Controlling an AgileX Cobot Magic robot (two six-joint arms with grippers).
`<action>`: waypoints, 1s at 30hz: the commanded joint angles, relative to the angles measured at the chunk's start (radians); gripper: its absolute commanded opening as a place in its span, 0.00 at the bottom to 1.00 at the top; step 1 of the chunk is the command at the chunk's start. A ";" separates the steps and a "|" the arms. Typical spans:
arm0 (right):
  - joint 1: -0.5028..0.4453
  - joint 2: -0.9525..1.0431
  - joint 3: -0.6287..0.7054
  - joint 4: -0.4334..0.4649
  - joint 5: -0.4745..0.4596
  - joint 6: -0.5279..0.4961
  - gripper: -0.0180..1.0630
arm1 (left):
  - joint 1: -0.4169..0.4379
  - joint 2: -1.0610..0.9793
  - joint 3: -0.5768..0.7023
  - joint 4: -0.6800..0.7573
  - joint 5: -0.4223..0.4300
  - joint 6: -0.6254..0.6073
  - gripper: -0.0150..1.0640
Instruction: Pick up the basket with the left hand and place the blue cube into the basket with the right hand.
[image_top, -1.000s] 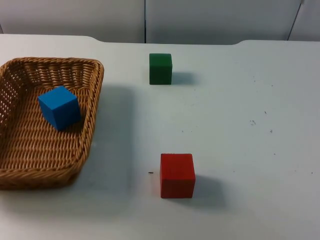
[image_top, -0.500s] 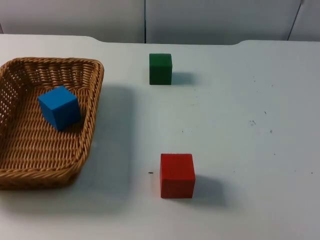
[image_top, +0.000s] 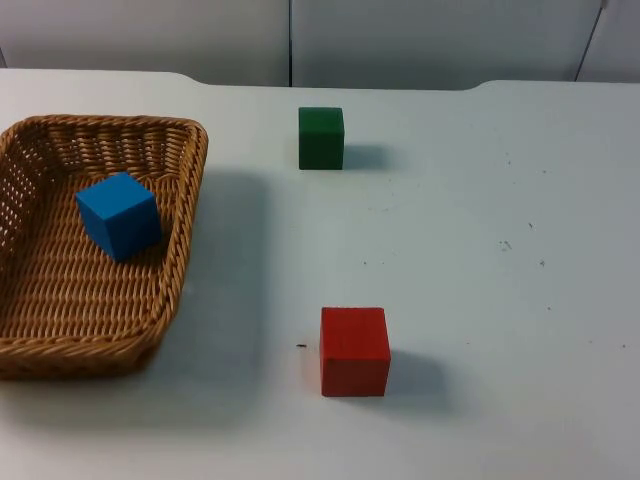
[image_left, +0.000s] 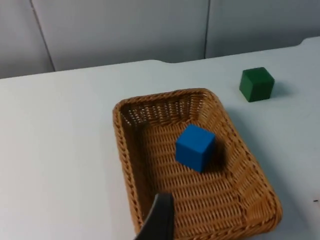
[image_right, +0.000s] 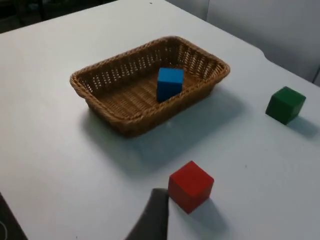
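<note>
You've got the blue cube (image_top: 119, 215) sitting inside the wicker basket (image_top: 60, 330), which rests on the white table (image_top: 480, 250) at its left edge. The left gripper (image_left: 157, 222) hangs over the basket's near rim, the right gripper (image_right: 152, 220) is up high, clear of the red cube (image_top: 354, 350). Can't tell if either's fingers are apart or together. 1 green cube (image_top: 321, 137) near the far edge.
</note>
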 joint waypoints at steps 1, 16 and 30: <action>0.001 -0.043 0.023 -0.045 0.048 0.045 0.78 | -0.009 -0.072 0.003 0.075 0.036 -0.083 0.76; 0.001 -0.217 0.026 -0.071 0.328 0.106 0.78 | -0.021 -0.230 0.003 0.214 0.242 -0.232 0.76; 0.001 -0.414 0.026 0.030 0.451 0.071 0.78 | -0.019 -0.230 0.025 0.271 0.330 -0.241 0.71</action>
